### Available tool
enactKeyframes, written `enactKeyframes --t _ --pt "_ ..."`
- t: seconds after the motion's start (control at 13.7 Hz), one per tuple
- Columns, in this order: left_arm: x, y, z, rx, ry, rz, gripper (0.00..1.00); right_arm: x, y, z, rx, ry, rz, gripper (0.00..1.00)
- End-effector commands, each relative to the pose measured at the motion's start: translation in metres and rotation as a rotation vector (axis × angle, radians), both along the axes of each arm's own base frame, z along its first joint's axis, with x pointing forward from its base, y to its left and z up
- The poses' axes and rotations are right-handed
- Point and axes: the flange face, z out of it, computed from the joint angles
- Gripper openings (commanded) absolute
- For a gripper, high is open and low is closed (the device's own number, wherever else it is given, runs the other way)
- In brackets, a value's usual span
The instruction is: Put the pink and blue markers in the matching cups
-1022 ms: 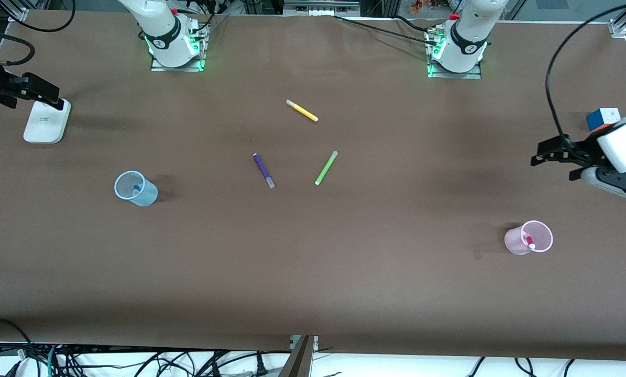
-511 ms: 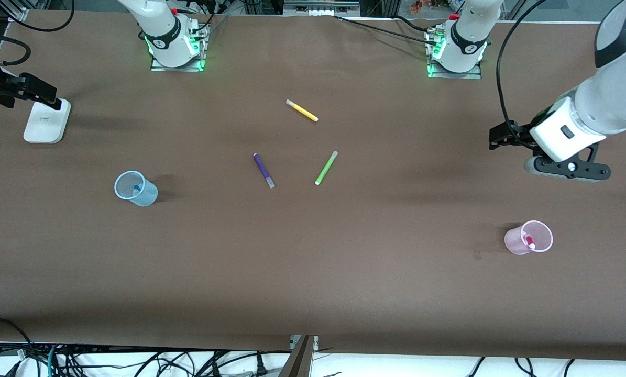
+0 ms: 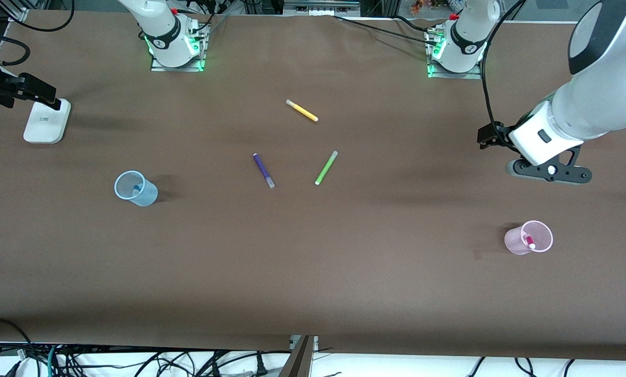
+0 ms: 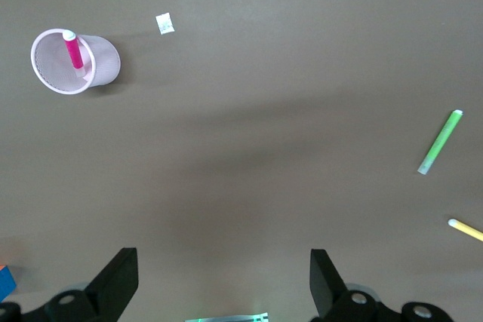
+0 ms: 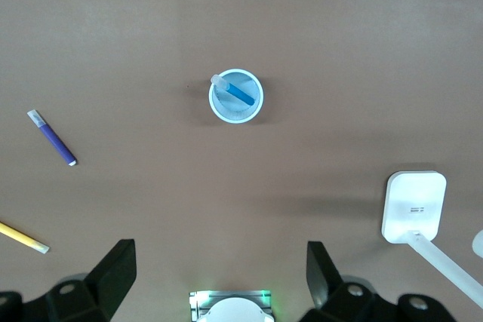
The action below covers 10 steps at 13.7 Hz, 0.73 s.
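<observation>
Pink marker [image 3: 530, 242] stands in the pink cup [image 3: 517, 242]; blue marker [image 5: 238, 93] in the blue cup [image 3: 145, 194]; both placings look done. Left gripper [image 4: 219, 284] hangs over bare worktop [image 3: 313, 272], jaws wide and empty; right gripper [image 5: 215, 280] likewise; next move: retreat only.

My left gripper [image 4: 223, 280] hangs above bare brown table [image 4: 249, 186], its fingers [image 4: 121, 280] spread wide and empty. The pink cup [image 4: 102, 62] stands upright with the pink marker [image 4: 74, 54] leaning inside it, a small white scrap [image 4: 164, 23] near it. A green marker [image 4: 440, 142] and a yellow marker [image 4: 466, 228] lie well apart from the cup.
</observation>
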Motion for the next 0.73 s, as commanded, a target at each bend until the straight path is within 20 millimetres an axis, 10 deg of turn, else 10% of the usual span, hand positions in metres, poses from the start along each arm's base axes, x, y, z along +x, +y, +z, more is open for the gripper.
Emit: enactKeyframes --t 0.0,0.66 --pt "-0.019 0.024 0.021 -0.005 -0.053 -0.032 1.00 0.000 -0.001 0.006 -0.004 0.004 -0.004 1.00" --pt "-0.038 0.026 0.009 0.003 -0.071 -0.073 1.00 0.000 -0.001 0.006 -0.009 0.006 -0.003 1.00"
